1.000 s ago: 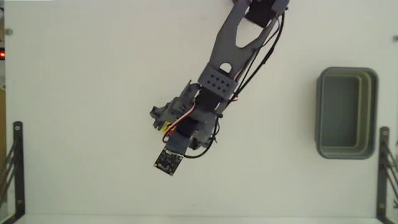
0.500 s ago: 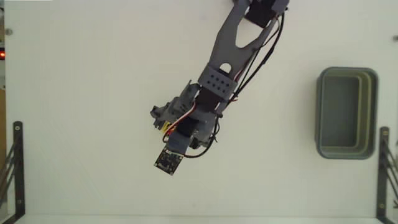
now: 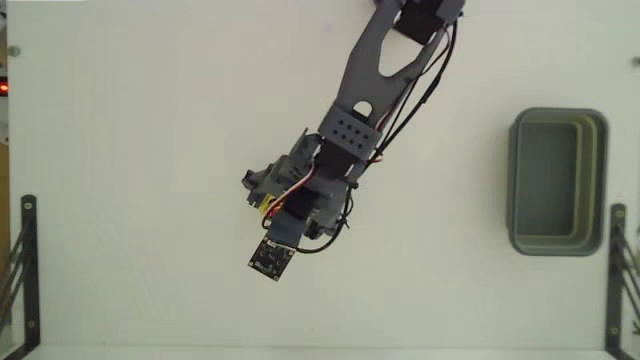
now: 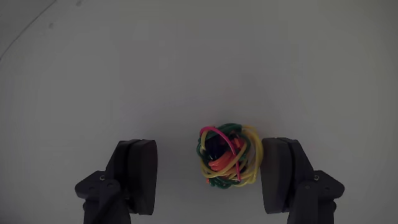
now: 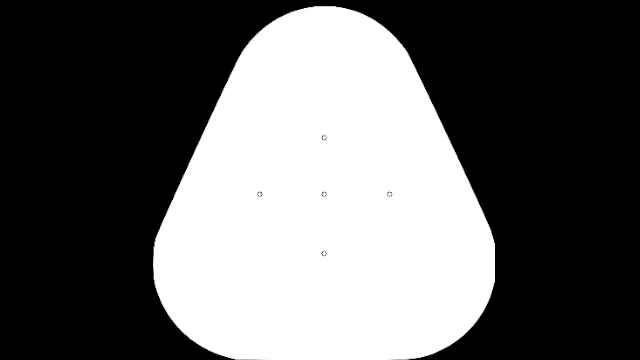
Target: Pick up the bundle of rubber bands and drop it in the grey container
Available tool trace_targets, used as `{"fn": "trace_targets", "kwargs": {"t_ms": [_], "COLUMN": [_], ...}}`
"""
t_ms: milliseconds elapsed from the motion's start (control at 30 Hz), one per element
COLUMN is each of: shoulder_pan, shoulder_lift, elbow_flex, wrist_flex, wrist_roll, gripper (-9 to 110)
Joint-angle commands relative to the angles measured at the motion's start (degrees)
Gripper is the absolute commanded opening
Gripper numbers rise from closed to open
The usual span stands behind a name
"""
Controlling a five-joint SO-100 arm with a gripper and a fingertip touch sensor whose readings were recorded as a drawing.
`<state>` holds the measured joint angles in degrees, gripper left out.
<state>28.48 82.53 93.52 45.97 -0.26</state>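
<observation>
In the wrist view the gripper [image 4: 211, 177] reaches in from the bottom edge, its two dark fingers [image 4: 138, 176] spread wide and cut off below by the frame; between them, on the pale table [image 4: 186, 62], lies the bundle of rubber bands [image 4: 227, 155], a tangle of yellow, green, red and pink loops; it sits far nearer the finger on the right of that view, just beside it or perhaps touching, with a clear gap to the finger on the left; nothing is pinched.

In the fixed view, looking down from above, the arm [image 3: 365, 85] comes in from the top edge, its base cut off; the wrist parts and a small camera board [image 3: 270, 260] cover the fingertips and the bundle, so only a scrap of yellow shows at the wrist, too small to name.

Well apart, toward the right edge of that view, stands the grey container [image 3: 515, 180]; dark brackets [image 3: 28, 270] show partly at both lower sides.
</observation>
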Motion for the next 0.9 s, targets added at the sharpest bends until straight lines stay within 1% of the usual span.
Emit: {"fn": "trace_targets", "kwargs": {"t_ms": [0,533,867], "shoulder_pan": [1.51,1.51,1.51], "shoulder_lift": [1.83,1.73,1.73], "elbow_flex": [0.51,0.98,0.98], "wrist_flex": [-1.24,-1.80,-1.80], "wrist_roll": [0.26,0.26,0.26], "gripper": [110,110,108]}}
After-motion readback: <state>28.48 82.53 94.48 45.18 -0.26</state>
